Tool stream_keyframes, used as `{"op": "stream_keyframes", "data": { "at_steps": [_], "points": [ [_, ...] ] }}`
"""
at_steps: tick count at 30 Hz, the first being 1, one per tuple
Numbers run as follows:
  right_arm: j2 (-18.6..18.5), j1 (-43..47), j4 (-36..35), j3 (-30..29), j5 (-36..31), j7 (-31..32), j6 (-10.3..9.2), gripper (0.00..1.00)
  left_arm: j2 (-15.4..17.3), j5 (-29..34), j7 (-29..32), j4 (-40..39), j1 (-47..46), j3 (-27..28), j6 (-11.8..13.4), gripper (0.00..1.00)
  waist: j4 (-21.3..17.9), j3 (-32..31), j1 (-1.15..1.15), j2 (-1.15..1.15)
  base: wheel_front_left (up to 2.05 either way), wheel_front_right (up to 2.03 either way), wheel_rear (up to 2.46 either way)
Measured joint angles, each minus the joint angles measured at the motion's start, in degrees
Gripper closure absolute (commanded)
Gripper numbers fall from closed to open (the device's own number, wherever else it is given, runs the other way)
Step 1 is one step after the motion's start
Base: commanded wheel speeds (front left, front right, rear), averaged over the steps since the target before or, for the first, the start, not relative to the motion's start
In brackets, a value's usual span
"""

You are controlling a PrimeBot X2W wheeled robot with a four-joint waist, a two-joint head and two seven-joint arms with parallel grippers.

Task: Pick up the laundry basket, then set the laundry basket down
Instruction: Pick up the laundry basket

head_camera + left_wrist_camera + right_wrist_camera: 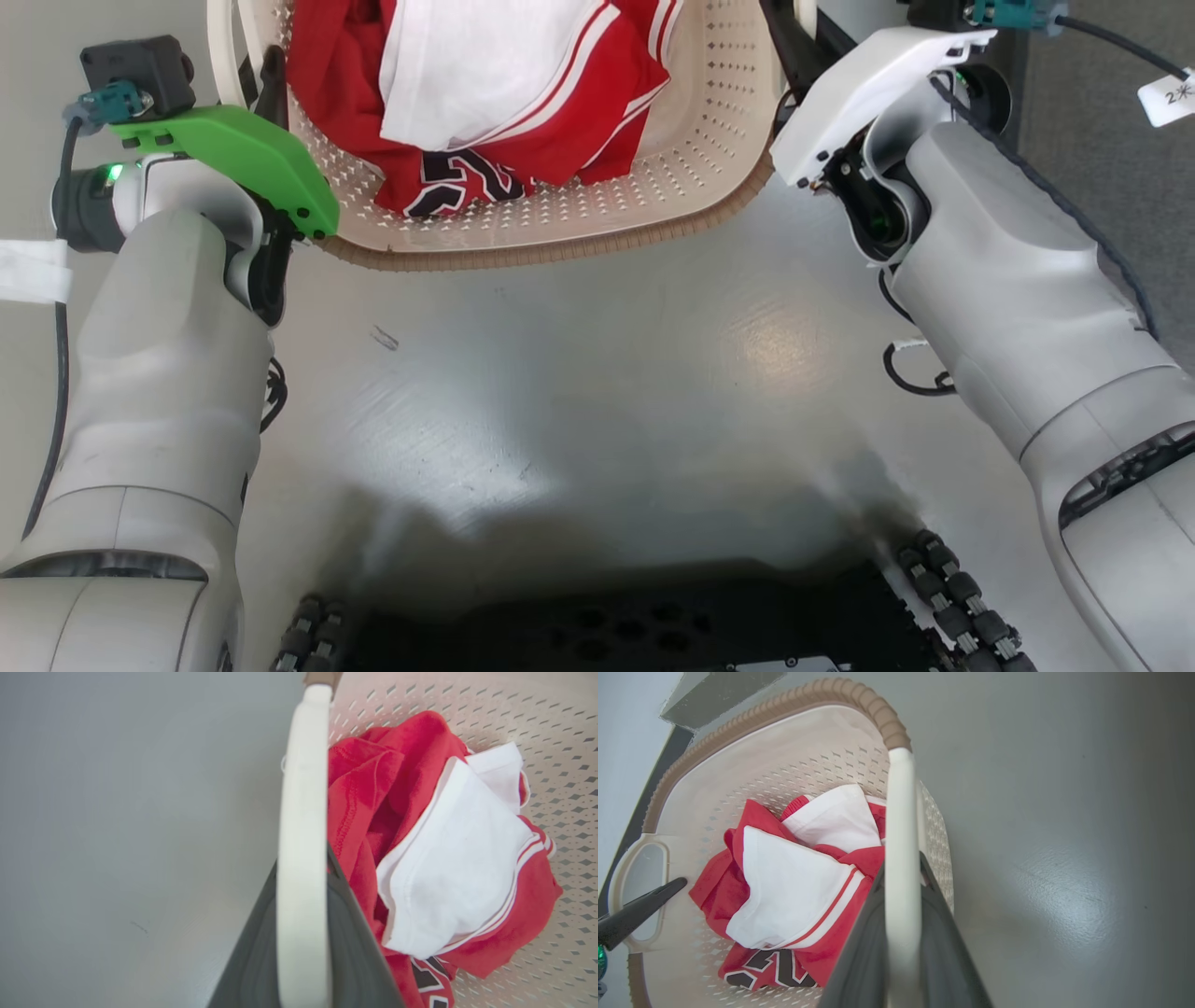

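Note:
The laundry basket (709, 140), cream perforated plastic with a brown woven-look rim (523, 254), sits at the top middle of the head view, holding red and white clothes (485, 93). My left gripper (268, 86) is at its left side. In the left wrist view the left gripper (302, 868) is shut on the white handle (303, 788), which runs between the two dark fingers. My right gripper (789, 47) is at the basket's right side. In the right wrist view the right gripper (902, 872) is shut on the other white handle (900, 812). Whether the basket touches the floor I cannot tell.
Grey glossy floor (579, 392) lies between me and the basket. My black wheeled base (635, 625) fills the bottom edge. Darker flooring (1102, 168) lies at the far right. A wall with a dark baseboard (714, 690) stands behind the basket.

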Motion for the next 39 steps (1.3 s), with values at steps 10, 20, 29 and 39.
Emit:
{"op": "stream_keyframes", "data": {
  "at_steps": [10, 20, 29, 39],
  "points": [
    [0.12, 1.73, 0.91, 2.45, 2.55, -0.02, 0.00, 1.00, -0.23, -1.01, -0.87, 2.31, 0.94, -0.23, -0.03, 1.00, -0.04, -4.46, 0.00, 0.00, 0.00, 0.00, 0.00],
    [0.25, 4.81, 1.54, 4.80, 5.01, 0.09, 0.00, 1.00, -0.45, -2.32, -0.98, 3.86, 4.04, -1.70, -0.04, 1.00, -0.62, -10.09, 0.00, 0.00, 0.00, 0.00, 0.00],
    [0.65, 8.88, 2.33, 6.30, 7.09, 0.87, 0.00, 1.00, -0.99, -3.64, -0.99, 5.61, 8.01, -2.26, -0.09, 1.00, -1.16, -16.23, -0.01, 0.00, 0.00, 0.00, 0.00],
    [0.89, 13.10, 2.65, 8.04, 9.75, 3.09, 0.03, 1.00, -1.15, -4.70, -0.56, 6.80, 12.34, -3.52, -0.25, 1.00, -1.52, -23.30, -0.01, 0.00, 0.00, 0.00, 0.00]
  ]
}}
